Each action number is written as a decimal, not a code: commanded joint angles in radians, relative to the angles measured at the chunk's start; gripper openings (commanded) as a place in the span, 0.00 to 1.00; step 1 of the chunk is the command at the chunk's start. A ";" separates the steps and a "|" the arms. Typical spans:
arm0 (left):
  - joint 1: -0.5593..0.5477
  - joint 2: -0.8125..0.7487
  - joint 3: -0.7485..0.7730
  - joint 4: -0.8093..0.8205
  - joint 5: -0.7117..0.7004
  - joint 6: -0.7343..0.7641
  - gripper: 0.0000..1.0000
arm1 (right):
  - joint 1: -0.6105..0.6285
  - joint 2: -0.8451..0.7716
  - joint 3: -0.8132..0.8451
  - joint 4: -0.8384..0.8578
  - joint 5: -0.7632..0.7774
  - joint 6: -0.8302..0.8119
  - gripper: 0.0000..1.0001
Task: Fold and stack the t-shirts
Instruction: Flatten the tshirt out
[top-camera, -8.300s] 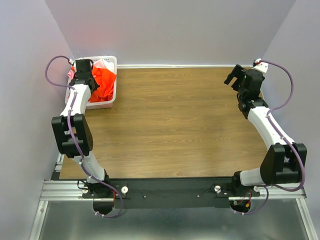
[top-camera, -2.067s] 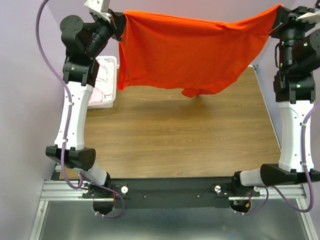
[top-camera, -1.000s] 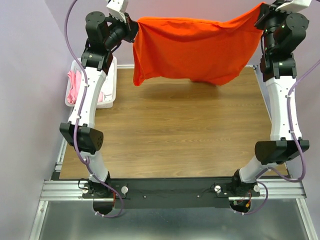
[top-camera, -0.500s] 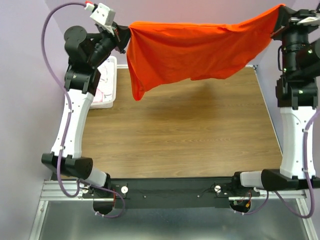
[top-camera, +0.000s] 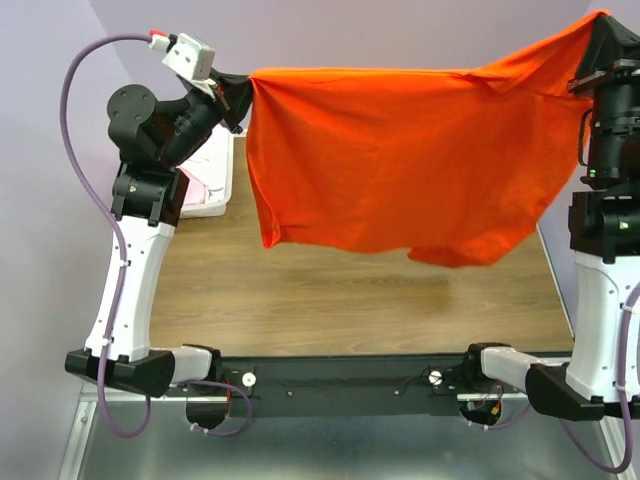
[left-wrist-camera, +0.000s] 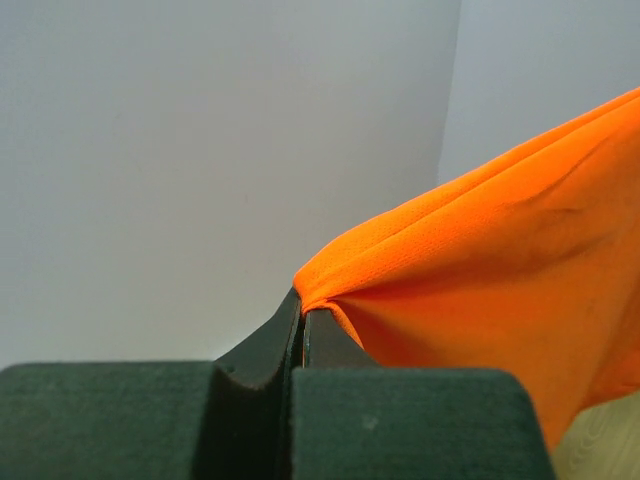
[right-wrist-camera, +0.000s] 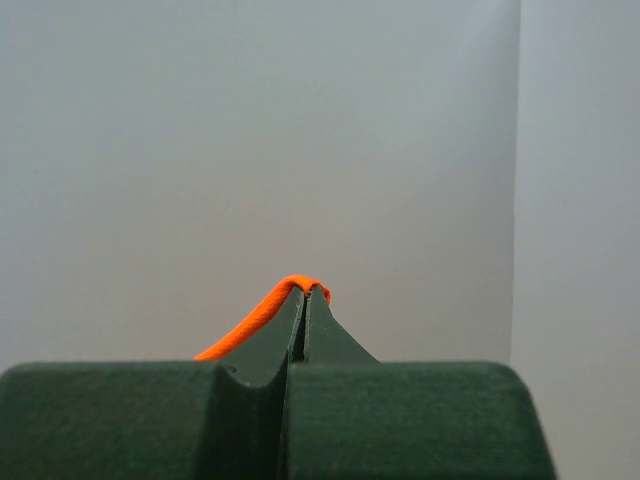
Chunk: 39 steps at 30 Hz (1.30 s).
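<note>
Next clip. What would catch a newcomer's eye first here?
The bright orange t-shirt hangs spread like a banner above the wooden table, filling about a quarter of the overhead view. Its two top corners are pinched in the shut left gripper, upper left, and right gripper, upper right. A white basket with pink cloth peeks out behind the left arm.

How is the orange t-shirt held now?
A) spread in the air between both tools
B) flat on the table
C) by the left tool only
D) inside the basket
A: the left tool and the right tool each pinch one upper end of the orange t-shirt, which hangs above the table.
</note>
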 joint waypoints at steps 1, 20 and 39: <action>0.001 0.040 -0.058 -0.040 0.009 -0.024 0.00 | -0.004 0.060 -0.080 0.003 0.052 0.006 0.00; 0.003 0.914 0.616 -0.329 -0.138 -0.149 0.63 | 0.001 0.621 0.032 -0.178 0.045 0.186 0.96; -0.134 0.870 0.119 -0.238 -0.052 -0.202 0.62 | -0.001 0.501 -0.539 -0.177 -0.041 0.254 0.94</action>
